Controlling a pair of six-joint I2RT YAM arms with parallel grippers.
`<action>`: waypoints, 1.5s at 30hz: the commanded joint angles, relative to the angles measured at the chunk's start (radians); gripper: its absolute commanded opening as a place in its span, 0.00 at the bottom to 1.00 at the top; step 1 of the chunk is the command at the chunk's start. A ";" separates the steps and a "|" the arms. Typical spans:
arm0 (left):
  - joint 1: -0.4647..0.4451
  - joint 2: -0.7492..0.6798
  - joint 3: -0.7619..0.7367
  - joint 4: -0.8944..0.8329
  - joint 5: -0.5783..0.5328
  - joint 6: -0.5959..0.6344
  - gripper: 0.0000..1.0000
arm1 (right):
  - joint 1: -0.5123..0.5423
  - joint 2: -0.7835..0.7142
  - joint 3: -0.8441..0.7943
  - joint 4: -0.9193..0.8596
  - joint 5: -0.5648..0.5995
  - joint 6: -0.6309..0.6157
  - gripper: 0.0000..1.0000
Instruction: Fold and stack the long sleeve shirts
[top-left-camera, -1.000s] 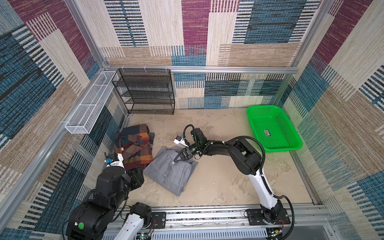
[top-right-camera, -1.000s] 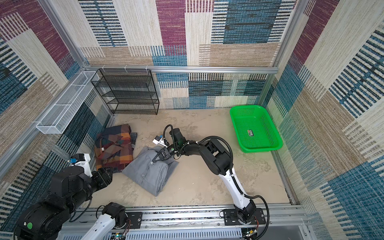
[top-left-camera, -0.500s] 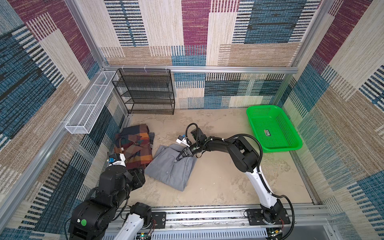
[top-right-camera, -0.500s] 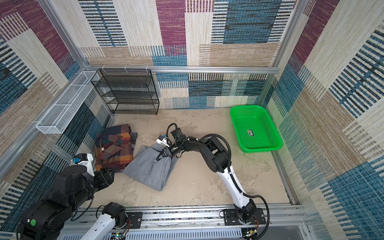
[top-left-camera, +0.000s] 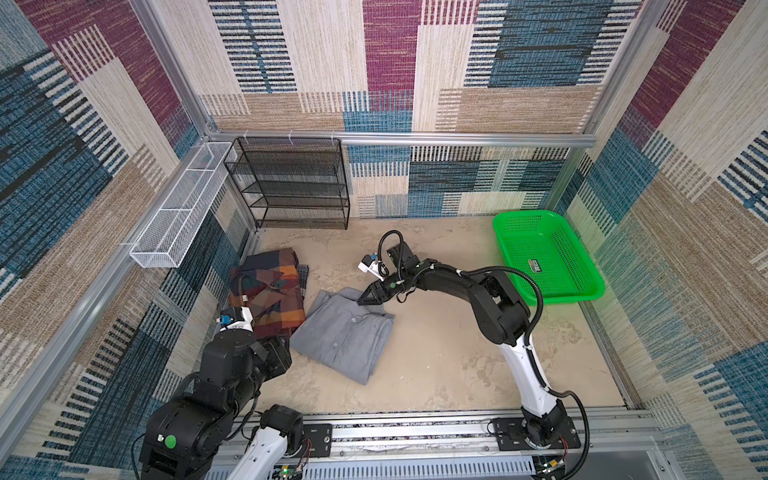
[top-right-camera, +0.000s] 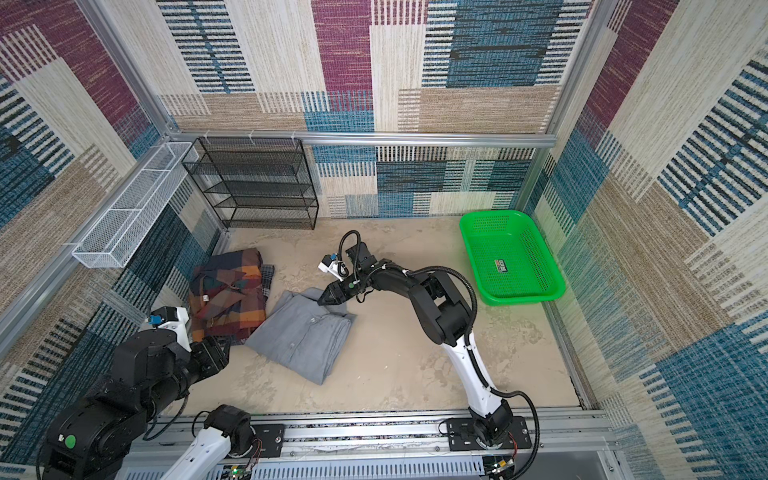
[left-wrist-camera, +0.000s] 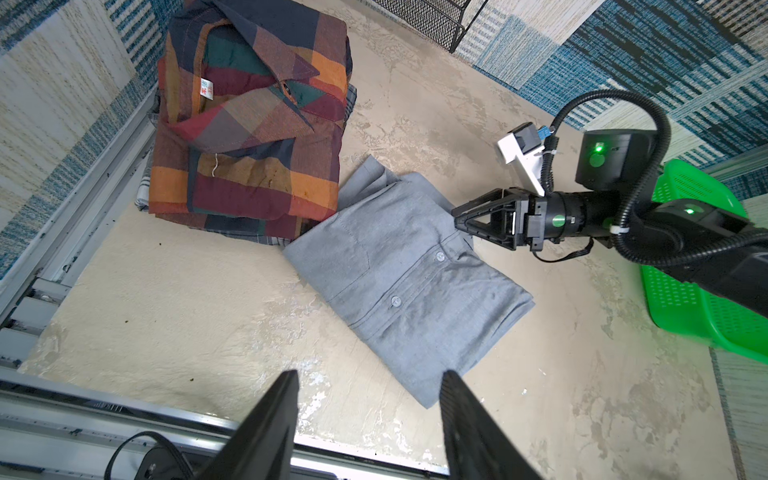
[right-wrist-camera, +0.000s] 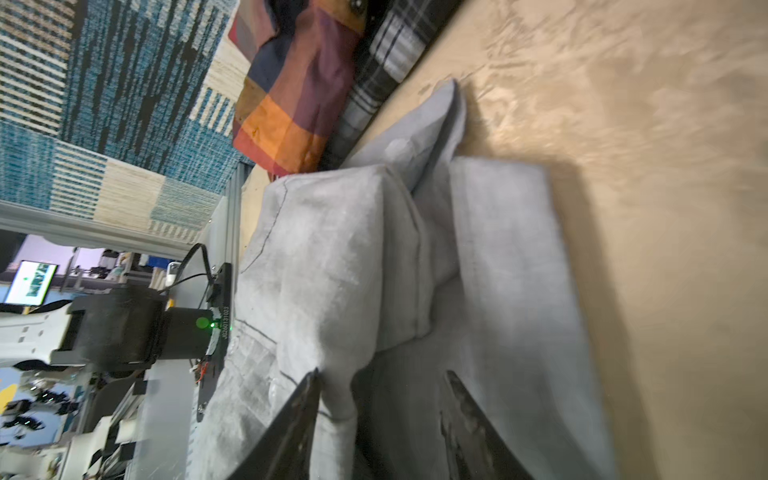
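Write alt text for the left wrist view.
A folded gray shirt lies on the beige table, with the right gripper at its collar end. A folded plaid shirt sits beside it; the open left gripper fills the foreground.

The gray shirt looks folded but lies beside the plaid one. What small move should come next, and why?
Probably draw the right tool back off the gray shirt: its jaws stand open at the collar end, so a fresh grip can carry that shirt onto the plaid shirt.

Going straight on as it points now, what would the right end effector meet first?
The folded plain gray cloth shirt, directly ahead of the right end effector; its tips may touch it now.
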 joint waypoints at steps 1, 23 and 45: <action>0.000 0.004 -0.006 0.000 0.013 -0.010 0.58 | 0.002 -0.020 0.045 -0.070 0.117 -0.057 0.50; 0.000 0.081 -0.043 0.093 -0.052 0.013 0.58 | 0.297 -0.450 -0.535 0.435 0.182 0.395 0.46; -0.001 0.030 -0.235 0.260 0.216 -0.111 0.57 | 0.131 -0.402 -0.708 0.220 0.155 0.182 0.41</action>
